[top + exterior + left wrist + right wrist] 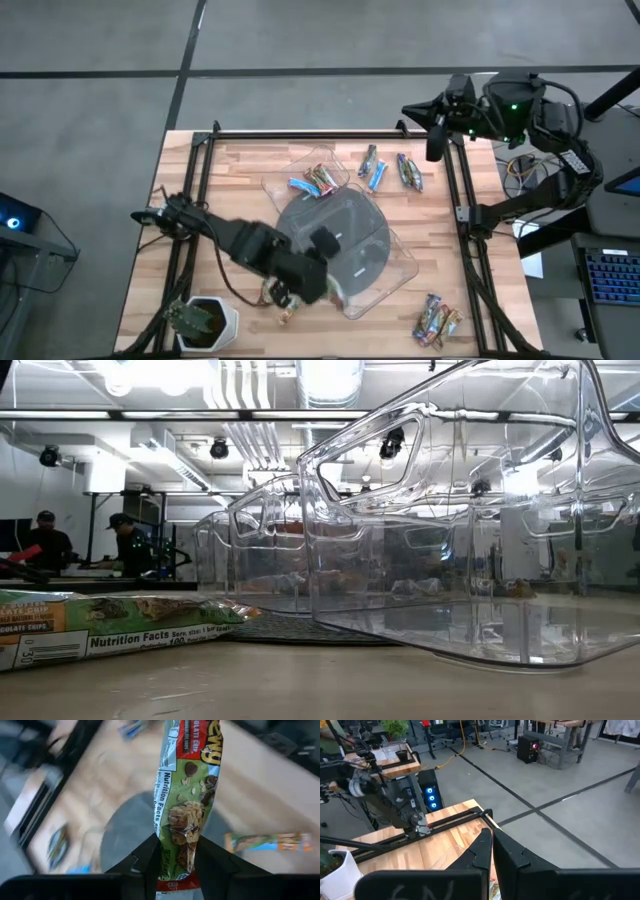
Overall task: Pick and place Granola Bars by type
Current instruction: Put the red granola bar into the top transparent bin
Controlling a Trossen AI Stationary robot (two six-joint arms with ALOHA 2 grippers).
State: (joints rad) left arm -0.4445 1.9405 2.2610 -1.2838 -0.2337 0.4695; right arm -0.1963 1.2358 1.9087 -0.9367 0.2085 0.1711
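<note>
Now, left gripper: the left gripper (176, 865) is over the near left part of the wooden table (240, 165), by the near edge of the grey round disc (345, 235).
Left fingers: they pinch a green shiny wrapped granola bar (187, 800) by one end, and the bar sticks out past the fingers (145, 857).
Right gripper: the right gripper (491, 851) waits up high past the far right corner of the table.
Right fingers: they are pressed tight together with nothing in them.
Bars far away: some blue and brown wrapped granola bars (318, 180) lie in the clear plastic tray (285, 185) at the far middle, and more bars (390, 168) lie just right of it on the wood.
Bars near right: a little pile of bars (437, 322) sits at the near right corner.
Bar close up: one green bar (100, 622) lies flat on the table in the low view, left of the clear trays.
Plant: a green plant in a white pot (203, 322) stands at the near left corner.
</note>
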